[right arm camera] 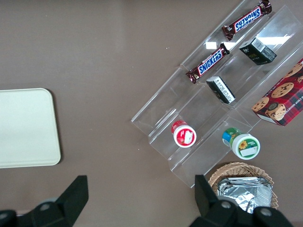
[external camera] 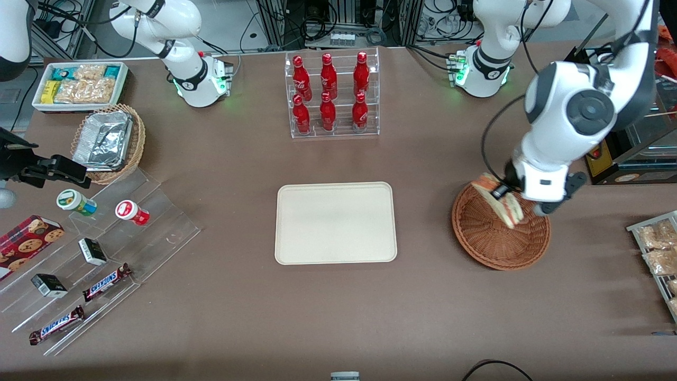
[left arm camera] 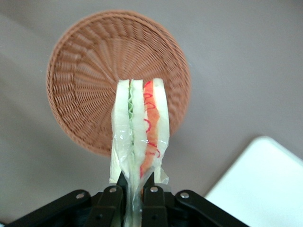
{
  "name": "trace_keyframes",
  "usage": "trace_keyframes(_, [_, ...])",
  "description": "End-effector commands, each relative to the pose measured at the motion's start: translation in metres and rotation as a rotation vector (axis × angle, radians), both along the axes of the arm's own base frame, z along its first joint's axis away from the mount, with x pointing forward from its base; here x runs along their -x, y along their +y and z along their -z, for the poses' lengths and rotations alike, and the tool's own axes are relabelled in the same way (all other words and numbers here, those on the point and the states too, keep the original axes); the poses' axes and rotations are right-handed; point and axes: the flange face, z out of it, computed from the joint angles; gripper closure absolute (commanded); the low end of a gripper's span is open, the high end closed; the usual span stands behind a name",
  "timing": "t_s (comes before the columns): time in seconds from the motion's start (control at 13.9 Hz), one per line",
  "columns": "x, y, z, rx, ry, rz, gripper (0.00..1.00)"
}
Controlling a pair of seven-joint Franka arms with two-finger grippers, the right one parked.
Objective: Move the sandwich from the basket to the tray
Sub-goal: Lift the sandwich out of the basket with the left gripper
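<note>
The sandwich, a wrapped white-bread wedge with green and red-orange filling, hangs tilted just above the basket, a round reddish-brown wicker bowl at the working arm's end of the table. My gripper is shut on the sandwich's wrapped corner. In the left wrist view the sandwich sticks out from the gripper, clear of the basket below it. The basket holds nothing else. The cream-white tray lies flat at the table's middle, bare, and its corner shows beside the basket. The tray also shows in the right wrist view.
A clear rack of red bottles stands farther from the camera than the tray. Toward the parked arm's end are a stepped acrylic stand with snacks, a tan wicker basket of foil containers and a white bin of packets. A rack of packets sits at the working arm's end.
</note>
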Motion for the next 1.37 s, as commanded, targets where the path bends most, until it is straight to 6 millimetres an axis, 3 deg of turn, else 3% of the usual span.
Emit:
trace_keyframes(0.0, [0.007, -0.044, -0.022, -0.011, 0.001, 0.079, 1.0])
trace_keyframes(0.14, [0.016, -0.077, -0.021, -0.001, 0.003, 0.129, 1.0])
trace_keyframes(0.65, [0.031, -0.222, 0.019, -0.009, 0.009, 0.32, 1.0])
trace_keyframes(0.86, [0.026, -0.268, 0.041, 0.007, -0.009, 0.358, 1.0])
trace_keyframes(1.15, [0.018, -0.332, 0.086, 0.021, -0.031, 0.415, 1.0])
trace_keyframes(1.29, [0.018, -0.347, 0.106, 0.031, -0.045, 0.44, 1.0])
